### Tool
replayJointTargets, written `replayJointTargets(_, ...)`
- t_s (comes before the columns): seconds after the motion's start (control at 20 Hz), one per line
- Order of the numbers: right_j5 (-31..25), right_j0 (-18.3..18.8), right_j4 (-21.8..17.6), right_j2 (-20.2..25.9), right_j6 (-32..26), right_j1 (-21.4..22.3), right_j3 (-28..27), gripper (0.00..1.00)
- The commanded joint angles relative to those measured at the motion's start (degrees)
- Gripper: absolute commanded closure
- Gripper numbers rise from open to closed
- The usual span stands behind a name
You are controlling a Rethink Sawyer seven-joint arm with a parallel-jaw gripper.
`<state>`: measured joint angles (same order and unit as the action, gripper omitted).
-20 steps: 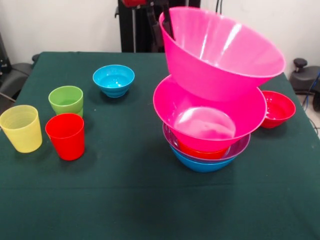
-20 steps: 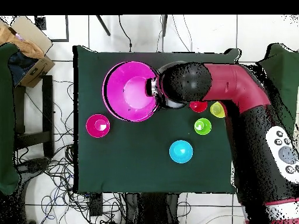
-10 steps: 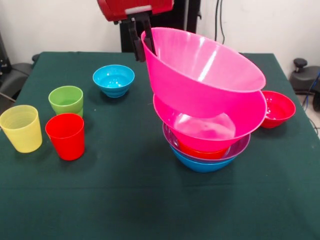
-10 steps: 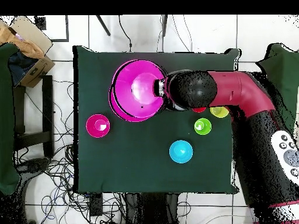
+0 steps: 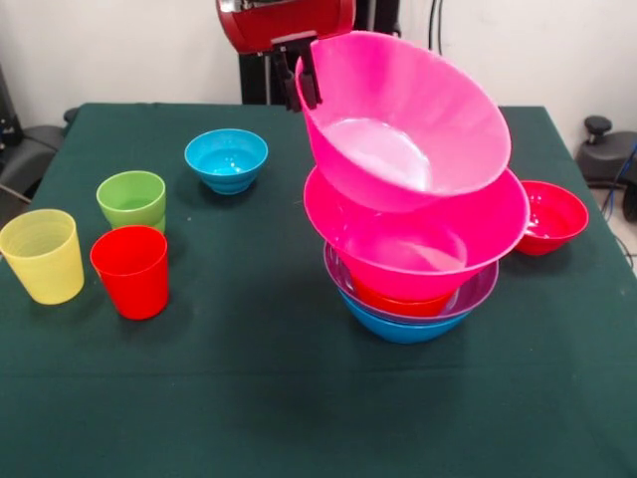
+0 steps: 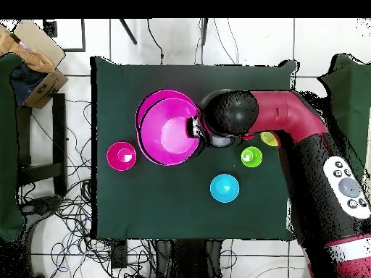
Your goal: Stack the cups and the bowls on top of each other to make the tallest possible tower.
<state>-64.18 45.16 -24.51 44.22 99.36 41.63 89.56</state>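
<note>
My gripper (image 5: 303, 82) is shut on the left rim of a large pink bowl (image 5: 398, 149), holding it steeply tilted with its opening toward the table's near side. Its lower side rests in the top of the tower (image 5: 423, 264), where another pink bowl (image 5: 438, 249) sits over orange (image 5: 398, 302), purple (image 5: 476, 291) and blue (image 5: 398, 330) bowls. From overhead the held bowl (image 6: 170, 136) covers most of the tower, with the gripper (image 6: 194, 130) at its right rim. The yellow cup (image 5: 42, 255), red cup (image 5: 130, 271) and green cup (image 5: 131, 199) stand at the left.
A cyan bowl (image 5: 226, 157) sits behind the cups and a crimson bowl (image 5: 550, 214) lies right of the tower. Overhead, the arm (image 6: 290, 127) hangs over the cups, with green (image 6: 251, 156) and yellow (image 6: 269, 139) showing. A cardboard box (image 6: 32, 61) lies off the table.
The held pink bowl came down and left from above the tower's right side. It then tipped more steeply toward the near side, its lower side settling into the tower's top bowl.
</note>
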Motion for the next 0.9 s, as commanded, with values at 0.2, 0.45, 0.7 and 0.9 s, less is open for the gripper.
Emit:
replayJointTargets(0.2,-3.8,-1.7,-5.3,1.6,-17.0,-3.7,-0.5,1.0)
replayJointTargets(0.45,5.2,-0.2,-4.8,3.0,-12.8,-3.1,1.3,1.0)
replayJointTargets(0.7,7.9,0.8,-3.6,4.5,-12.0,-2.8,1.8,1.0)
replayJointTargets(0.9,9.7,1.3,-4.1,4.8,-11.7,-2.4,3.5,1.0)
